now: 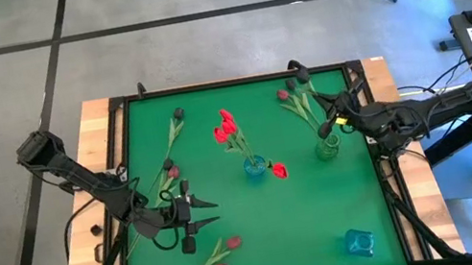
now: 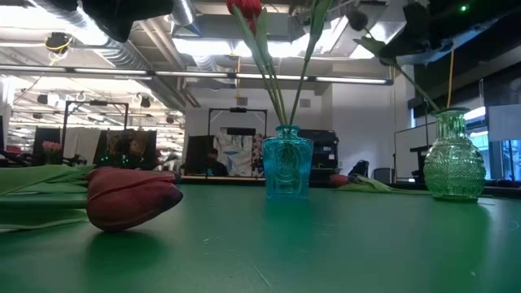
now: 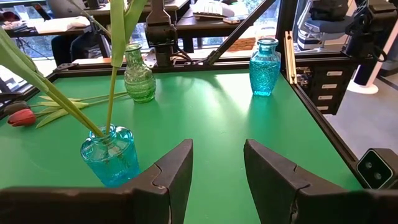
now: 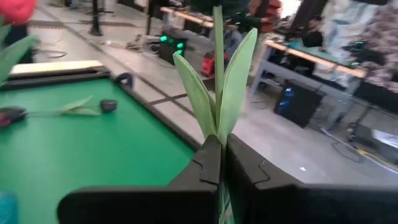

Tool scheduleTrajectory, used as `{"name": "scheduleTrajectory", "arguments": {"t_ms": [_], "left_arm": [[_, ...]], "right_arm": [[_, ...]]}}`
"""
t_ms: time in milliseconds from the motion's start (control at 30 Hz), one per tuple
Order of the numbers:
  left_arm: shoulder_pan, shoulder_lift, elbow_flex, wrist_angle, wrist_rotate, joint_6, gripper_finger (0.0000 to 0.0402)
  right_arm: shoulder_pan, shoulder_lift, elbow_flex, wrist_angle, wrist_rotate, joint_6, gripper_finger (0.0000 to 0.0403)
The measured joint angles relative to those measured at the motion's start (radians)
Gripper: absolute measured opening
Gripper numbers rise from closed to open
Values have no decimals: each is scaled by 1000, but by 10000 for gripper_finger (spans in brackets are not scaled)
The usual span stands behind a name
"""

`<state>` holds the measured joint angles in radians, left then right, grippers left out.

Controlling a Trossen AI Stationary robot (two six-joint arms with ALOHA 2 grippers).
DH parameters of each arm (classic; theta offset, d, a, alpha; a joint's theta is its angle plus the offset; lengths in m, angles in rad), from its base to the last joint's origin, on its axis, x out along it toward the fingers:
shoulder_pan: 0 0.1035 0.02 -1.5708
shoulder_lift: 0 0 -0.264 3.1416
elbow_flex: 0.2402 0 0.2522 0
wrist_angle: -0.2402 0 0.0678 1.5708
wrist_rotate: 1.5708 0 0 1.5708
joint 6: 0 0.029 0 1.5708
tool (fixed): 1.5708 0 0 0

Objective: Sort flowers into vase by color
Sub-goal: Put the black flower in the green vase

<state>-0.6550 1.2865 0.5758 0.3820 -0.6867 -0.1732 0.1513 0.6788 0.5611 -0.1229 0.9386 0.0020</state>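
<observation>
Left gripper (image 1: 200, 213) part open, empty, low over the mat; loose tulips (image 1: 224, 255) just beside, blue vase (image 1: 254, 168) ahead. Right gripper (image 1: 343, 120) pinched on a stem (image 4: 218, 74) above the green vase (image 1: 327, 147). Likely slip: thin stem twisting, missing the narrow neck.

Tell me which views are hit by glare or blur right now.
Low view: bright ceiling lights, and the nearest tulip head is soft, too close to the lens. Right wrist view: the room behind is blurred, while the right end effector and the stem it pinches stay sharp. High and left wrist views: evenly lit, the blue vase reads clearly.
</observation>
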Motion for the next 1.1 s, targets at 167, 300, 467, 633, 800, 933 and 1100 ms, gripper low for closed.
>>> {"name": "scheduleTrajectory", "arguments": {"t_ms": [167, 300, 467, 633, 800, 933, 1100], "left_arm": [[0, 0, 0, 0, 0, 0, 141], [0, 0, 0, 0, 0, 0, 141], [0, 0, 0, 0, 0, 0, 141], [0, 0, 0, 0, 0, 0, 141], [0, 0, 0, 17, 0, -3, 141], [0, -1, 0, 55, 0, -3, 141], [0, -1, 0, 54, 0, -2, 141]], "right_arm": [[0, 0, -5, -36, -72, 45, 41], [0, -1, -4, -46, -94, 46, 66], [0, 0, 73, -193, -105, 54, 100], [-1, 13, 193, -346, -144, 131, 131], [-1, 11, 265, -487, -165, 205, 150], [-1, 12, 277, -551, -207, 285, 162], [-1, 3, 278, -484, -196, 329, 171]]}}
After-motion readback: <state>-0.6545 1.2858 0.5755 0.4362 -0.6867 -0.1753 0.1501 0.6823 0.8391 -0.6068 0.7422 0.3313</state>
